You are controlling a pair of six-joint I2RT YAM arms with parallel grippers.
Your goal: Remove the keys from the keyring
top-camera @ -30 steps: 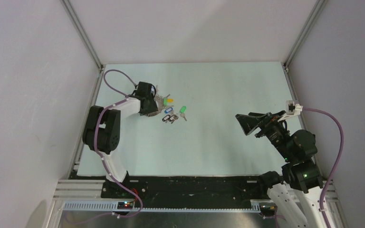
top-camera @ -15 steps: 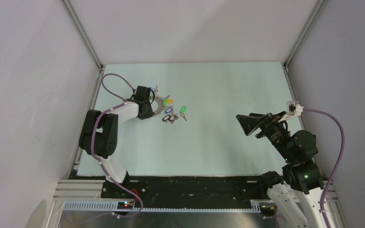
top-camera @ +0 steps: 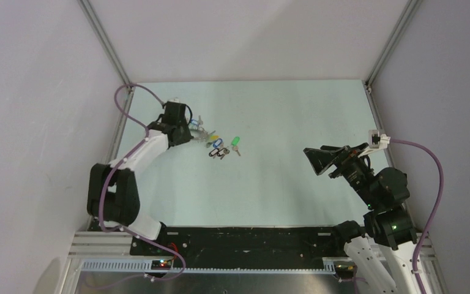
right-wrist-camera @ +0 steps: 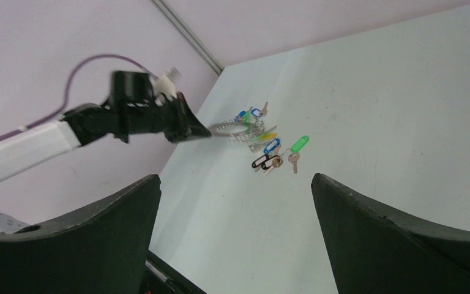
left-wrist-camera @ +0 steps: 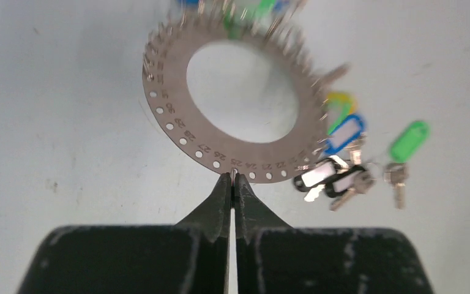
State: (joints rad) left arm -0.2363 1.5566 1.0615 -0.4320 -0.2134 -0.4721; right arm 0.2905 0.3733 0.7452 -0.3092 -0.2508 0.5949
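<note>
Over pale table [top-camera: 281, 184], pinching near rim of keyring [left-wrist-camera: 171, 125] in left gripper [left-wrist-camera: 232, 177], apparently steadying it, keys [left-wrist-camera: 343, 138] just beyond jaws; holding right gripper [top-camera: 318, 162] spread.

My left claw [top-camera: 190, 132] meets the keyring [top-camera: 201, 134] at the table's [top-camera: 281, 110] 10 o'clock. Tagged keys [top-camera: 220, 151] lie at the keyring's 4 o'clock. My right claw [top-camera: 313, 161] hovers agape at 3 o'clock.
</note>
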